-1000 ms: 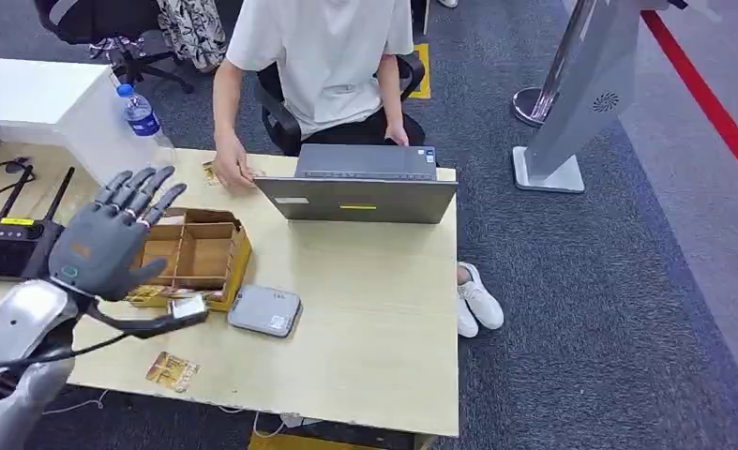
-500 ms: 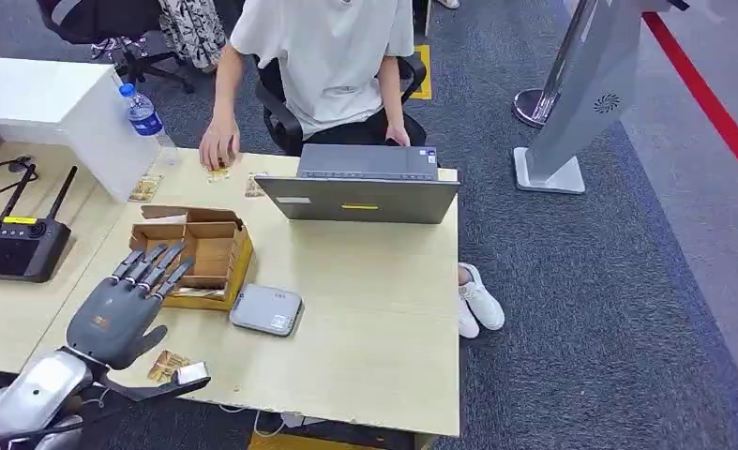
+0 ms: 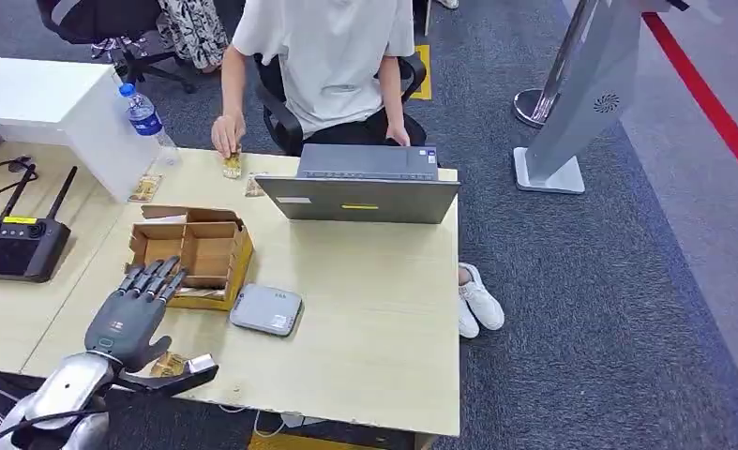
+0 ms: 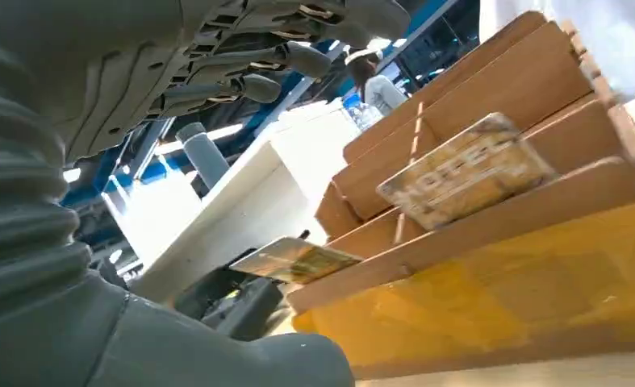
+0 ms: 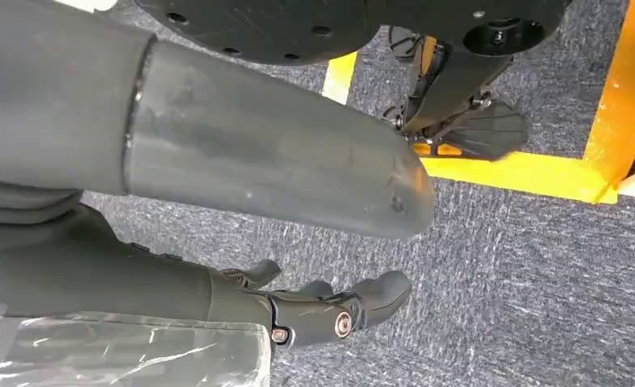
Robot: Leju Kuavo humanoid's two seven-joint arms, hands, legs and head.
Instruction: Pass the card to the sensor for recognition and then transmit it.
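Observation:
A yellow-brown card lies flat near the table's front edge. My left hand is low over the table with its fingers stretched toward the wooden box; its thumb lies beside the card, and nothing is held. The grey square sensor sits just right of the box. In the left wrist view the box stands close ahead with two cards leaning in its compartments. My right hand hangs over the carpet, holding nothing.
A person sits across the table behind a grey laptop, one hand on a card at the far edge. More cards lie there. A black radio controller sits left, a water bottle behind.
My left hand has come down from above the box to the front edge, over the lying card. The person's hand shifted a card along the far edge.

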